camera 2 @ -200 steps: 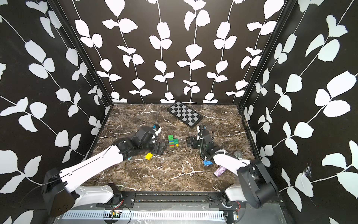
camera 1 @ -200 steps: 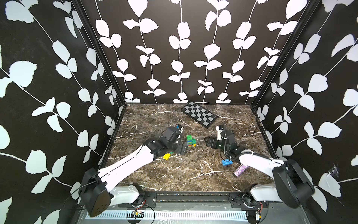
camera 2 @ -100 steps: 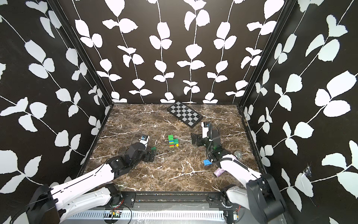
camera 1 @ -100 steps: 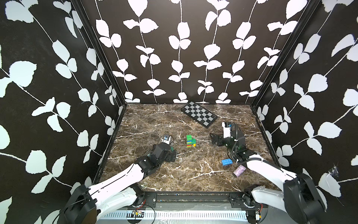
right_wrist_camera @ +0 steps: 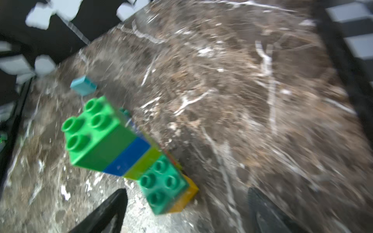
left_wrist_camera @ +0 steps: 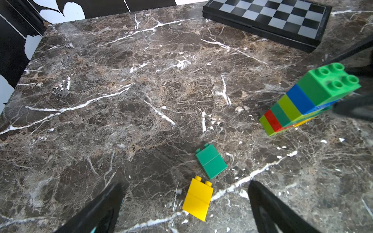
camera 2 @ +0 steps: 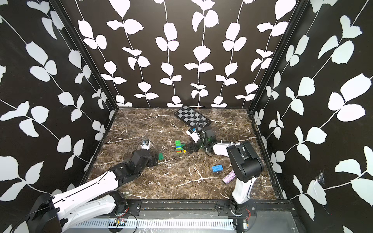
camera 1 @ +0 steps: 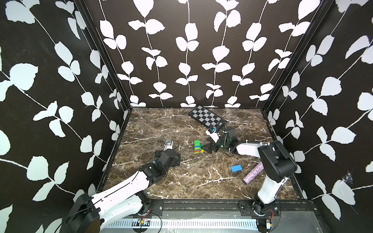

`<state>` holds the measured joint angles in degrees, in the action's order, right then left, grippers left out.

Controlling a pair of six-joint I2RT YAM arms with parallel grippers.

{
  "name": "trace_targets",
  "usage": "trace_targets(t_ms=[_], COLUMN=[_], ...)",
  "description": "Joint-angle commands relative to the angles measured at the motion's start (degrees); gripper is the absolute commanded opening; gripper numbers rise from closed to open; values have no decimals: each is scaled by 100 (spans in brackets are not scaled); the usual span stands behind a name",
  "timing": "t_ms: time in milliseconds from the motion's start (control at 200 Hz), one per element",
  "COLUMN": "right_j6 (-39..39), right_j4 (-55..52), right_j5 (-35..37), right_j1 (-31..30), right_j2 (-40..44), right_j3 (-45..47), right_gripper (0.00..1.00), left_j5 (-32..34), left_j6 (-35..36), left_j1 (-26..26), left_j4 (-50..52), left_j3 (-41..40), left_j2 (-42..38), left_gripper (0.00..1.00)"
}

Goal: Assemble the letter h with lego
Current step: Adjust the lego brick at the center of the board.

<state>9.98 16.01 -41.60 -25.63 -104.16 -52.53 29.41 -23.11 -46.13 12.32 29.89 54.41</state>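
Plainly spread and empty, left claw (left_wrist_camera: pixel 185 186) and right claw (right_wrist_camera: pixel 186 190) flank the studded, striped brick stack (camera 1: pixel 197 146) on veined marble (camera 1: pixel 201 181).

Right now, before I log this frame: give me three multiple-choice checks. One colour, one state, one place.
1. Colour of the top brick of the standing stack?
A. red
B. bright green
C. yellow

2. State of the left gripper?
A. shut on the stack
B. shut on nothing
C. open, holding nothing

3. Where does the loose blue brick lie?
A. on the table, near the glittery cylinder
B. on top of the stack
C. in the left gripper's grasp

Key:
1 B: a four-stud bright green brick caps the stack in both wrist views.
2 C: its fingers stand wide apart in the left wrist view, and nothing is gripped between them.
3 A: both top views show it flat on the marble, apart from the stack and close to the cylinder.
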Motion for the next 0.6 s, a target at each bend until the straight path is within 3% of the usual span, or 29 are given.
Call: trace_targets(t_ms=[0,225,595], right_j6=[904,1089,1055], right_j4=[-268,-388,-683], right_j5=[-206,20,192], right_j1=[-168,-389,-470], right_j2=[-213,-358,-347], right_j3=[-260,-389,-563], right_gripper=[86,82,64], left_j5=[-93,-96,-75], left_j6=[4,28,28], left_j1=[12,12,16], left_j4=[-123,-107,-98], left_j3=[46,79,122], left_j2=[-77,-10,134], left_gripper=[99,99,99])
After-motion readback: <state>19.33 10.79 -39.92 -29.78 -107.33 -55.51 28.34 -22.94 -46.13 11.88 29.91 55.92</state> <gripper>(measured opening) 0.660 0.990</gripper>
